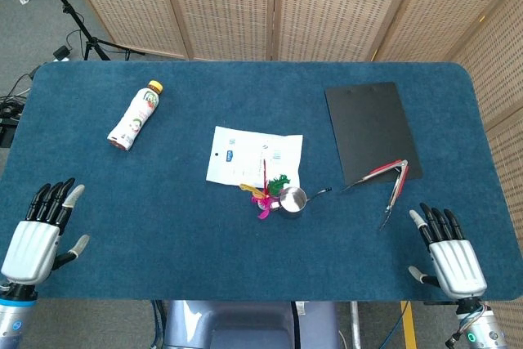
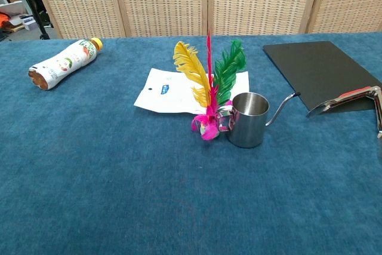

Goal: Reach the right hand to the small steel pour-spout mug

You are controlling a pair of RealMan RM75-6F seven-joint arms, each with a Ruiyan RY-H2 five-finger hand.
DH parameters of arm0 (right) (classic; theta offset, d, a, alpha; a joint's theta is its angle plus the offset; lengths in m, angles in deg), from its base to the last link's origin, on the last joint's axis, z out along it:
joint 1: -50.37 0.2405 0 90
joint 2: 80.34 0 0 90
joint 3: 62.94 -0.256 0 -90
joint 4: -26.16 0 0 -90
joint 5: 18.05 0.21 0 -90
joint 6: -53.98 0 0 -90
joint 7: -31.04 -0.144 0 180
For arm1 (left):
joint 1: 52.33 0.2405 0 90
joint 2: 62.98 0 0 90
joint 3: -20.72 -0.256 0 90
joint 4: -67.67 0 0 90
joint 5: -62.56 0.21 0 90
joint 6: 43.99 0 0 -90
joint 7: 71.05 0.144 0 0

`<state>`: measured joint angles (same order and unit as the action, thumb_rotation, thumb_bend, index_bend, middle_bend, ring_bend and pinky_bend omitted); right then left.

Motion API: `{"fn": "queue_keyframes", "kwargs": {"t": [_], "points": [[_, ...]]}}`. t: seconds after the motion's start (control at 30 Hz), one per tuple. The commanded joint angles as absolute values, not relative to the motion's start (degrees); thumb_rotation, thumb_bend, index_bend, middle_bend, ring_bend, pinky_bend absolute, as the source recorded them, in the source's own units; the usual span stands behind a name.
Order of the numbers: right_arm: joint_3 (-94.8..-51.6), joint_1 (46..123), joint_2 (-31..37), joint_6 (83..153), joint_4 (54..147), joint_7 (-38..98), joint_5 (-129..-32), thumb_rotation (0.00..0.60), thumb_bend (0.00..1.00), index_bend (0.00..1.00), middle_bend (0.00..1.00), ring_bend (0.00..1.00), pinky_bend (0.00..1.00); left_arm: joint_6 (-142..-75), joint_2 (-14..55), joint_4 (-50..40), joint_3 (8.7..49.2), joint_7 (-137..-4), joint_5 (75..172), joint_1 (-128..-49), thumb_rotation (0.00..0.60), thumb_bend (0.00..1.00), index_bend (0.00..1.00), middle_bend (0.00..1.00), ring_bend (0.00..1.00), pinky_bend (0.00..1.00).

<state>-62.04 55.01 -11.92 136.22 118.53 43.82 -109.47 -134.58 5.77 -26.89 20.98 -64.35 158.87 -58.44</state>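
The small steel pour-spout mug (image 1: 293, 199) (image 2: 247, 120) stands upright near the table's middle, its thin spout pointing right. My right hand (image 1: 451, 258) hovers at the table's near right edge, fingers spread and empty, well to the right of the mug. At the near left edge my left hand (image 1: 37, 236) is also spread and empty. Neither hand shows in the chest view.
A feather shuttlecock (image 2: 208, 88) touches the mug's left side, in front of a white packet (image 1: 254, 155). A black clipboard (image 1: 372, 130) lies far right with tongs (image 1: 388, 181) at its near edge. A bottle (image 1: 135, 114) lies on its side far left.
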Motion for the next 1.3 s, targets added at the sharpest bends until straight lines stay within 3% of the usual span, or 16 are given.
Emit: {"fn": "queue_keyframes", "kwargs": {"t": [0.03, 0.5, 0.6, 0.7, 0.77, 0.87, 1.07, 1.3], "points": [[-62.0, 55.1, -11.9, 136.1, 118.5, 43.9, -109.4, 0.6, 0.1, 0.0, 0.0, 0.0, 0.0, -135.7, 5.4, -26.5, 21.7, -66.6, 159.5, -58.7, 0.6, 0.26, 0.0, 0.0, 0.0, 0.0], [-62.1, 55.2, -10.3, 138.7, 117.6, 44.6, -112.8, 0.6, 0.15, 0.0, 0.0, 0.0, 0.0, -134.9, 5.1, -25.6, 22.6, -67.9, 159.0, -59.7, 0.6, 0.26, 0.0, 0.0, 0.0, 0.0], [-62.6, 55.1, -8.9, 140.7, 116.4, 45.6, -114.4, 0.6, 0.16, 0.0, 0.09, 0.04, 0.02, -135.0, 5.1, -25.6, 22.6, -68.0, 159.0, -59.7, 0.6, 0.26, 0.0, 0.0, 0.0, 0.0], [-62.6, 55.3, -7.5, 141.8, 116.0, 48.2, -116.6, 0.6, 0.19, 0.0, 0.25, 0.22, 0.21, -134.9, 5.1, -25.6, 22.5, -68.0, 159.0, -59.7, 0.6, 0.26, 0.0, 0.0, 0.0, 0.0], [-63.1, 56.6, -6.2, 142.7, 117.3, 51.8, -120.3, 0.6, 0.24, 0.0, 0.42, 0.4, 0.44, -134.9, 5.1, -25.7, 22.4, -68.0, 159.2, -59.7, 0.6, 0.26, 0.0, 0.0, 0.0, 0.0], [-64.1, 58.2, -4.3, 141.2, 120.5, 57.6, -122.1, 0.6, 0.3, 0.0, 0.57, 0.59, 0.63, -135.1, 4.9, -25.6, 22.3, -68.3, 159.4, -59.7, 0.6, 0.26, 0.0, 0.0, 0.0, 0.0], [-65.9, 61.4, -2.3, 134.3, 127.3, 65.2, -119.7, 0.6, 0.45, 0.0, 0.7, 0.75, 0.75, -135.7, 4.4, -25.5, 22.4, -69.7, 159.1, -59.4, 0.6, 0.26, 0.0, 0.0, 0.0, 0.0], [-68.0, 64.9, 0.8, 126.8, 131.3, 72.1, -114.1, 0.6, 0.47, 0.0, 0.71, 0.77, 0.77, -136.4, 3.8, -25.5, 22.4, -70.9, 159.1, -59.2, 0.6, 0.26, 0.0, 0.0, 0.0, 0.0]]}}
